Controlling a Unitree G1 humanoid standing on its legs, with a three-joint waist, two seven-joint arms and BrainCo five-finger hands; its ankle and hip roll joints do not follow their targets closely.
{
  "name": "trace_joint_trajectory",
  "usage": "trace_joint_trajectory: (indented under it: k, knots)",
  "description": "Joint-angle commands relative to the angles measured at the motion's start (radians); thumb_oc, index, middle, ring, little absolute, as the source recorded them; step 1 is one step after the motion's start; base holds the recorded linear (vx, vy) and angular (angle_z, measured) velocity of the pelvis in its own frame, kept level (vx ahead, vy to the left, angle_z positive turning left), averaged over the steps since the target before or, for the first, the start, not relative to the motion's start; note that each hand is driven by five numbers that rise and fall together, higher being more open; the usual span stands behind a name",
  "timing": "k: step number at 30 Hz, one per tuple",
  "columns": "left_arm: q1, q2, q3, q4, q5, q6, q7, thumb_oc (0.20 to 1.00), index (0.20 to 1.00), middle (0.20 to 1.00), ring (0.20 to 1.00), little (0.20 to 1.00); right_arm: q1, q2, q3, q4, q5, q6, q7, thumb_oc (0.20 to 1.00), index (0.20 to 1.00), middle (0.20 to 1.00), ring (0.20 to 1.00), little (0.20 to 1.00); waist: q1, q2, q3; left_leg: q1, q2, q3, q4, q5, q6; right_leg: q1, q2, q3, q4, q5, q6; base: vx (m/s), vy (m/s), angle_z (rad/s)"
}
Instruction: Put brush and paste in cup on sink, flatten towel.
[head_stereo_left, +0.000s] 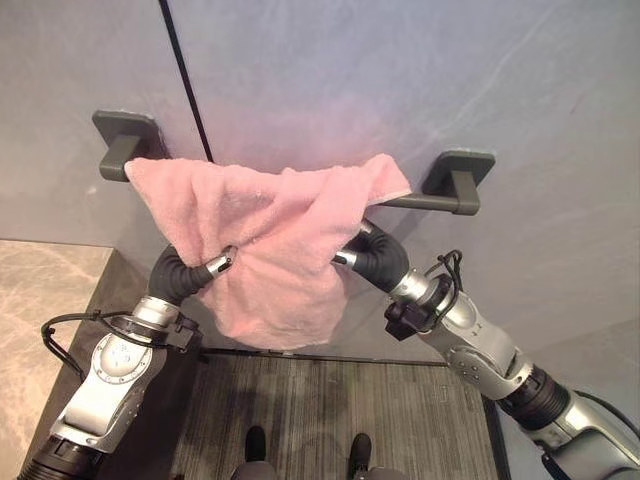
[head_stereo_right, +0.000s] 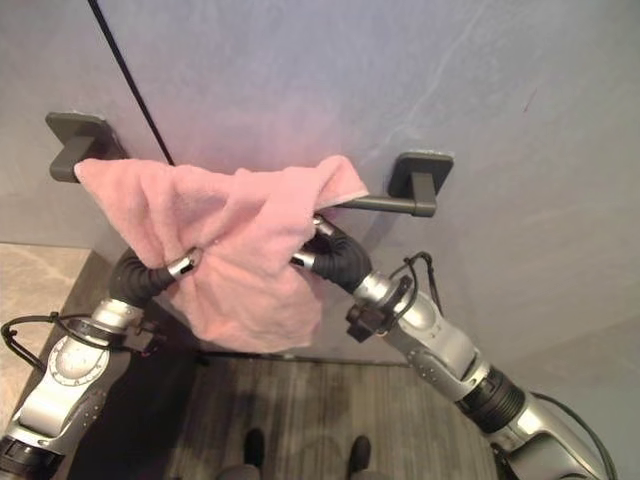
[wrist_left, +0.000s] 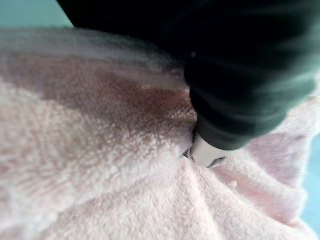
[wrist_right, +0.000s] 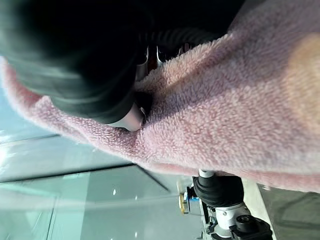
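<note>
1. Background: grey wall (head_stereo_left: 400, 80) carrying one dark towel bar (head_stereo_left: 440, 203) on two brackets.
2. Left hand (head_stereo_left: 218, 264): closed, pinching the cloth. Right hand (head_stereo_left: 350, 256): at the cloth; finger state cannot be told.
3. Pink towel (head_stereo_left: 270, 240): one, bunched over the bar, its tail hanging between the hands.
4. Handling, judged: light, soft, limp, non-slippery; best taken at the side edges and drawn apart.

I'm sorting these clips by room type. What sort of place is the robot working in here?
Most likely a bathroom. A pink towel hangs bunched over a dark wall-mounted towel bar on a grey wall, and a stone-look countertop sits to the robot's left.
</note>
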Motion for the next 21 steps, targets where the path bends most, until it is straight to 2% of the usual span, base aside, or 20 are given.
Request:
trace_joint_trajectory:
  k: [1, 8, 9, 10, 12, 13, 14, 19, 21]
  knots:
    - [-0.046, -0.011, -0.041, 0.081, 0.055, -0.008, 0.016, 0.200, 0.200, 0.200, 0.200, 0.200, 0.042, 0.053, -0.026, -0.038, 0.061, -0.015, 0.011, 0.200, 0.200, 0.200, 0.200, 0.200, -0.026, -0.009, -0.026, 0.065, -0.012, 0.071, 0.002, -0.032, 0.015, 0.033, -0.088, 0.063, -0.002, 0.043, 0.104, 0.06, 0.019, -0.13]
    - [-0.035, -0.070, -0.077, 0.156, 0.103, 0.008, 0.008, 0.200, 0.200, 0.200, 0.200, 0.200, 0.107, 0.101, -0.015, 0.002, 0.038, 0.009, 0.023, 0.200, 0.200, 0.200, 0.200, 0.200, -0.047, 0.008, -0.050, 0.102, -0.010, 0.087, 0.002, -0.044, 0.017, 0.053, -0.084, 0.081, 0.000, 0.029, 0.101, 0.04, 0.003, -0.13]
    - [-0.034, -0.073, -0.078, 0.165, 0.110, 0.008, 0.010, 0.200, 0.200, 0.200, 0.200, 0.200, 0.107, 0.102, -0.008, 0.012, 0.029, 0.015, 0.020, 0.630, 0.630, 0.630, 0.630, 0.630, -0.047, 0.009, -0.053, 0.106, -0.009, 0.089, 0.002, -0.045, 0.016, 0.056, -0.084, 0.083, -0.002, 0.029, 0.100, 0.03, -0.009, -0.04]
    - [-0.034, -0.074, -0.078, 0.165, 0.110, 0.008, 0.010, 0.200, 0.200, 0.200, 0.200, 0.200, 0.107, 0.102, -0.008, 0.012, 0.029, 0.015, 0.020, 1.000, 1.000, 1.000, 1.000, 1.000, -0.047, 0.009, -0.053, 0.107, -0.009, 0.089, 0.002, -0.045, 0.016, 0.056, -0.084, 0.083, -0.002, 0.029, 0.100, 0.01, -0.008, -0.04]
    - [-0.024, -0.079, -0.072, 0.180, 0.132, 0.015, 0.017, 0.200, 0.200, 0.200, 0.200, 0.200, 0.104, 0.088, -0.005, 0.010, -0.007, 0.022, 0.013, 1.000, 1.000, 1.000, 1.000, 1.000, -0.050, 0.010, -0.060, 0.113, -0.006, 0.093, 0.002, -0.045, 0.015, 0.059, -0.082, 0.084, -0.002, 0.026, 0.099, 0.01, -0.005, -0.02]
    - [-0.023, -0.082, -0.070, 0.190, 0.143, 0.018, 0.024, 0.523, 0.523, 0.523, 0.523, 0.523, 0.104, 0.085, -0.003, 0.015, -0.014, 0.024, 0.010, 1.000, 1.000, 1.000, 1.000, 1.000, -0.049, 0.011, -0.062, 0.114, -0.005, 0.093, 0.002, -0.045, 0.014, 0.061, -0.081, 0.084, -0.002, 0.025, 0.099, 0.00, 0.000, 0.00]
    - [-0.013, -0.084, -0.060, 0.203, 0.157, 0.021, 0.034, 1.000, 1.000, 1.000, 1.000, 1.000, 0.109, 0.075, -0.012, 0.020, -0.041, 0.023, 0.002, 1.000, 1.000, 1.000, 1.000, 1.000, -0.049, 0.011, -0.064, 0.116, -0.003, 0.094, 0.002, -0.044, 0.013, 0.061, -0.080, 0.084, -0.002, 0.025, 0.098, 0.00, 0.000, 0.00]
    - [0.049, -0.082, 0.013, 0.223, 0.290, 0.024, 0.080, 1.000, 1.000, 1.000, 1.000, 1.000, 0.176, 0.061, -0.068, 0.062, -0.126, 0.022, 0.000, 1.000, 1.000, 1.000, 1.000, 1.000, -0.047, 0.012, -0.074, 0.111, 0.004, 0.087, 0.002, -0.037, 0.008, 0.064, -0.076, 0.077, -0.002, 0.024, 0.096, -0.02, -0.015, 0.00]
    - [0.135, -0.085, 0.110, 0.230, 0.399, 0.019, 0.116, 1.000, 1.000, 1.000, 1.000, 1.000, 0.290, 0.050, -0.163, 0.101, -0.148, 0.009, 0.003, 1.000, 1.000, 1.000, 1.000, 1.000, -0.044, 0.012, -0.082, 0.107, 0.008, 0.078, 0.002, -0.035, 0.006, 0.070, -0.077, 0.063, -0.002, 0.023, 0.097, -0.04, -0.026, 0.03]
